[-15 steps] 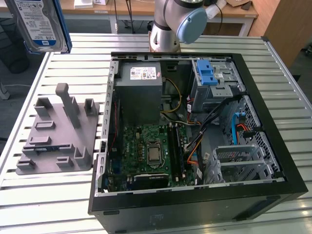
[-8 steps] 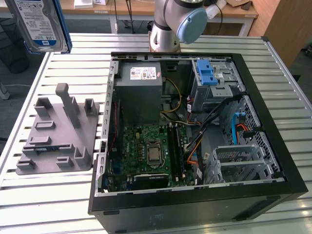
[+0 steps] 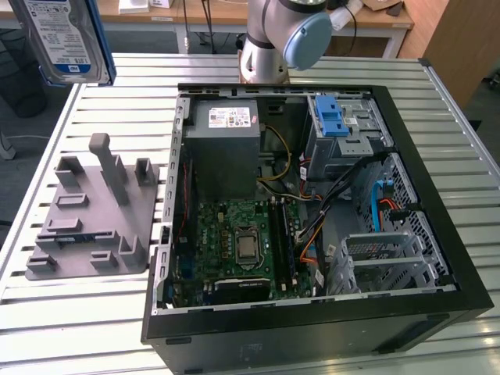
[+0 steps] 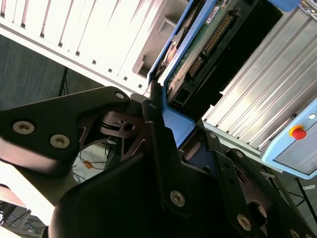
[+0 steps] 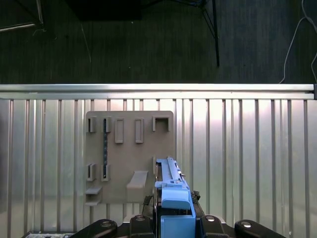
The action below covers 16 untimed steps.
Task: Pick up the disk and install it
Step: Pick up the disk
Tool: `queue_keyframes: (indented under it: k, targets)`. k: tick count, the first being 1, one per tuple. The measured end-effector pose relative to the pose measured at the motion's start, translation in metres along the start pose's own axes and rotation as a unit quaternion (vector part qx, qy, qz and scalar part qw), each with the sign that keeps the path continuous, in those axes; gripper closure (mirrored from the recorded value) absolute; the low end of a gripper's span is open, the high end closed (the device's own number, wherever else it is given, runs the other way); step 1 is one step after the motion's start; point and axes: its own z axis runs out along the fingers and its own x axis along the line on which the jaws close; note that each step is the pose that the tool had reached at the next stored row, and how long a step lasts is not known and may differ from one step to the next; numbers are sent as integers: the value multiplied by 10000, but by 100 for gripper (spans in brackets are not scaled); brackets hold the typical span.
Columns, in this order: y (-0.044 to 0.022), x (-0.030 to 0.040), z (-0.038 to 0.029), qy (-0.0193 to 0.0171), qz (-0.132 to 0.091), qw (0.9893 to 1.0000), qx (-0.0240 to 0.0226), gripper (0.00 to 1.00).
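Nearest the lens in the second wrist view, the black fingers (image 4: 157,134) are clamped on the blue end rail of the disk (image 4: 198,54), circuit side showing. In the exterior view it hangs high above the desk (image 3: 437,94), over the grey fixture (image 3: 94,211) and well apart from the drive cage (image 3: 344,129). Risk: with only an edge grip on plastic, the disk could pivot or slip and snag the cables (image 3: 312,226).

A silver ribbed aluminium table top (image 3: 70,320) is seen as the work surface, with bright glare caught on its slats. A dark grey carpeted floor (image 5: 148,39) is seen beyond its edge. Light wooden desks (image 3: 226,14) are set behind it. A brown wooden panel (image 3: 457,43) is placed at the exterior view's right.
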Motion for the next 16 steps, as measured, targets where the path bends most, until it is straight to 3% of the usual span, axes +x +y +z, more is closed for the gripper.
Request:
queue_keyframes:
  k: [5, 7, 12, 16]
  targets:
    - [-77, -2, 0, 0, 1, 10000, 1, 64]
    - [-77, -2, -15, 0, 1, 10000, 0, 64]
    - [-76, -3, -128, 0, 1, 10000, 0, 64]
    - [-76, 5, -138, 0, 0, 10000, 1, 64]
